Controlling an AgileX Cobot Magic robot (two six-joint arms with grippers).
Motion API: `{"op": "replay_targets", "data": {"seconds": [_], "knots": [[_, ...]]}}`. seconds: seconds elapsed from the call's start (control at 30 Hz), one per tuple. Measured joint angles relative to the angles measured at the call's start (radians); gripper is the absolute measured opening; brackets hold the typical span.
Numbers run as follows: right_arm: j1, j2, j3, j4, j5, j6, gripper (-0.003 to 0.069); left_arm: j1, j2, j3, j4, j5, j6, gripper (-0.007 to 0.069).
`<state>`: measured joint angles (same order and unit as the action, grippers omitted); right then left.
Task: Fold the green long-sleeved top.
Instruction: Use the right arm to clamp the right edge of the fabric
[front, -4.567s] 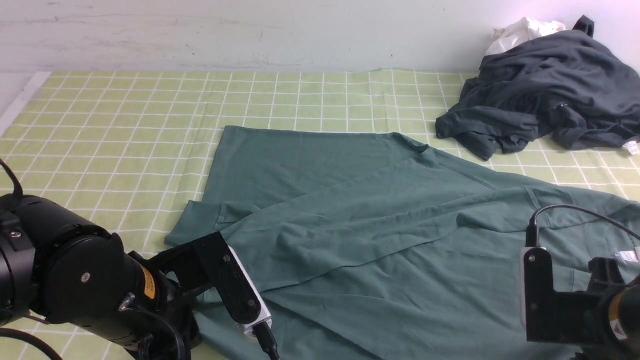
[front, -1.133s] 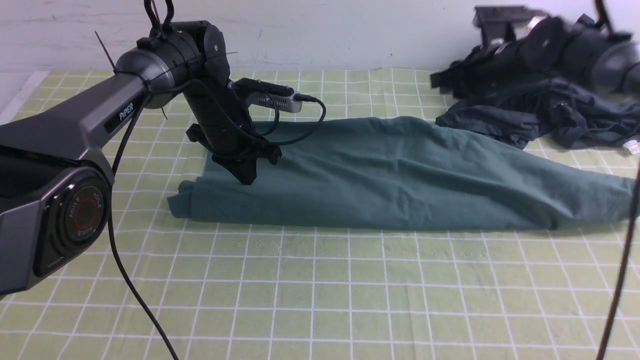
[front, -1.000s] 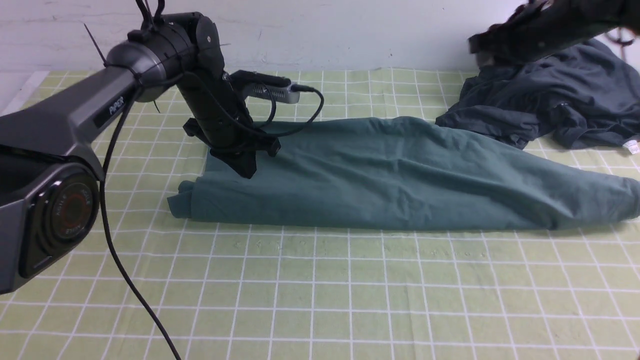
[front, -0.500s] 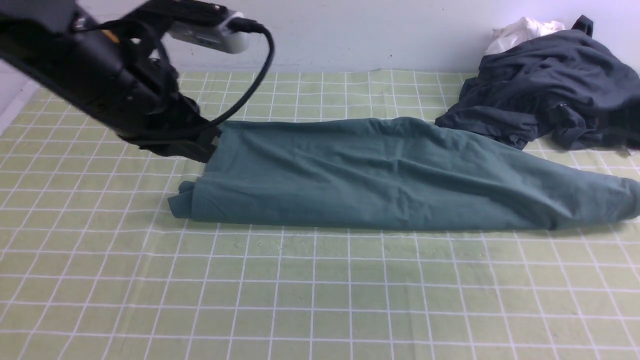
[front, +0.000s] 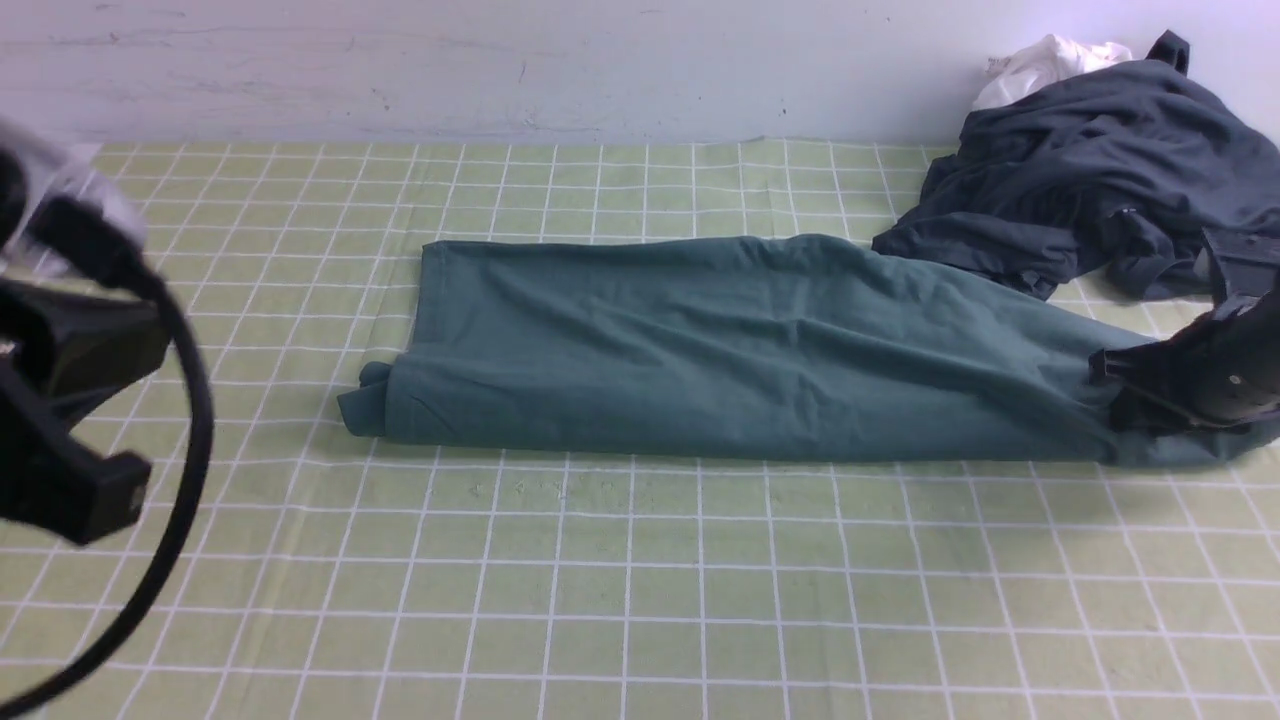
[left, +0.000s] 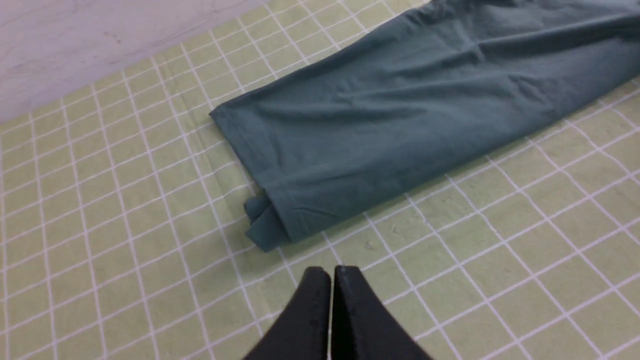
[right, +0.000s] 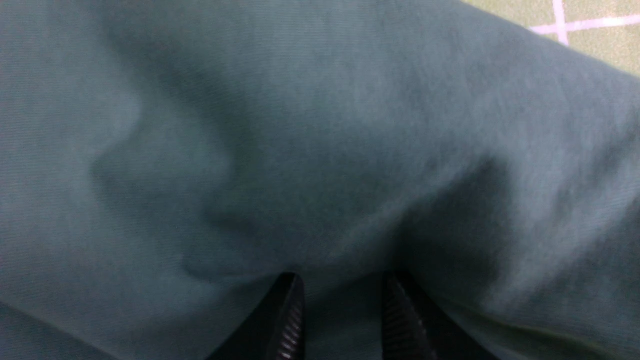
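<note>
- Right gripper (right: 342, 277), one: jaws parted, low over the right-hand end of the top; poised, presumably, to pinch or straighten that loose end.
- Left gripper (left: 325, 272), one: tips together, nothing between them; off the cloth, on the left side of the counter (front: 640, 580), probably to give its partner room.
- Green long-sleeved top (front: 640, 350), one: a long band lying across the counter, nearer the far edge than the near one; apparently doubled lengthwise, likely to narrow it before the ends go in. A small flap juts from its left end; creases run through the middle.
- Dark grey garment (front: 1100, 170), one, heaped towards the far right corner with white cloth (front: 1050, 70) behind; seemingly set aside.
</note>
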<state>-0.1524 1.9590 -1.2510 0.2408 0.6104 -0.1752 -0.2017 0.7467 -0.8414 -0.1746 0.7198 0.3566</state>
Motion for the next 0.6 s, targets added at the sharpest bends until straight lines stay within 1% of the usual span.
{"op": "replay_targets", "data": {"seconds": [0.1, 0.17, 0.2, 0.33, 0.37, 0.4, 0.47, 0.5, 0.57, 0.6], "knots": [[-0.058, 0.007, -0.052, -0.027, 0.082, 0.082, 0.0222, 0.0, -0.067, 0.08, 0.061, 0.01, -0.087, -0.0004], [-0.083, 0.007, -0.076, -0.029, 0.106, 0.104, 0.0222, 0.0, -0.076, 0.108, 0.078, 0.022, -0.111, -0.0004], [-0.112, 0.007, -0.116, -0.031, 0.152, 0.131, 0.0222, 0.0, -0.077, 0.151, 0.11, 0.043, -0.15, -0.0004], [-0.156, 0.007, -0.185, -0.051, 0.214, 0.143, 0.0222, 0.0, -0.055, 0.229, 0.182, 0.038, -0.217, -0.0004], [-0.164, 0.007, -0.204, -0.065, 0.227, 0.147, 0.0222, 0.0, -0.042, 0.248, 0.204, 0.024, -0.248, -0.0004], [-0.165, 0.007, -0.209, -0.067, 0.228, 0.147, 0.0222, 0.0, -0.039, 0.252, 0.206, 0.018, -0.253, -0.0004], [-0.168, 0.007, -0.224, -0.086, 0.238, 0.148, 0.0227, 0.0, -0.02, 0.261, 0.221, -0.015, -0.299, -0.0004], [-0.168, 0.007, -0.229, -0.088, 0.248, 0.148, 0.0236, 0.0, -0.016, 0.262, 0.223, -0.026, -0.31, -0.0004], [-0.168, 0.007, -0.23, -0.088, 0.269, 0.143, 0.0278, 0.0, -0.014, 0.262, 0.225, -0.043, -0.323, -0.0004], [-0.168, 0.007, -0.23, -0.086, 0.28, 0.135, 0.0311, 0.0, -0.014, 0.262, 0.225, -0.045, -0.325, -0.0004]]}}
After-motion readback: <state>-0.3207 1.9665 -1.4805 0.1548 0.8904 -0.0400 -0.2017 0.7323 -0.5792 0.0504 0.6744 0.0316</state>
